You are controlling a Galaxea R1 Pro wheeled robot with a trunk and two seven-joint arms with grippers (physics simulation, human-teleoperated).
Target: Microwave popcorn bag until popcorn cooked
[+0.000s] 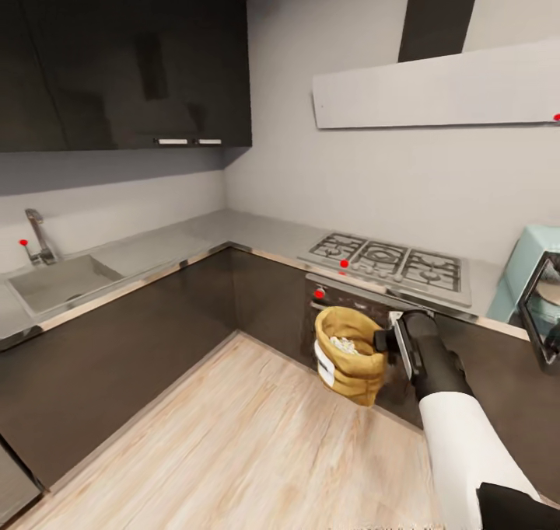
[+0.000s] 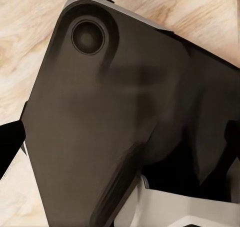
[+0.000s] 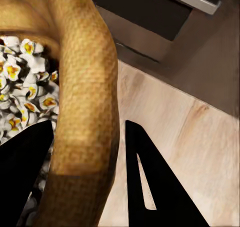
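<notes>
The right pincer [image 1: 386,342] is clamped on the rolled rim of the popcorn bag [image 1: 350,353] and holds the bag up in the air over the wooden floor [image 1: 233,444], in front of the dark oven [image 1: 354,301] under the gas hob [image 1: 389,263]. The bag stands almost upright, tall way up and down, with its open mouth facing up and a little toward the robot, and its white label band on the side away from the pincer. Inside it sits popcorn [image 3: 22,82], white puffs with yellow spots. In the right wrist view one dark finger is inside the bag and the other [image 3: 150,182] is outside, with the tan rim [image 3: 87,102] squeezed between them. The grey desk [image 1: 194,235] runs along the wall past the sink [image 1: 58,281]. The mint microwave [image 1: 533,270] stands on the desk at the far right with its door [image 1: 542,312] open. I cannot tell how the left pincer is set; the left wrist view shows a dark robot part [image 2: 100,127] over the floor.
</notes>
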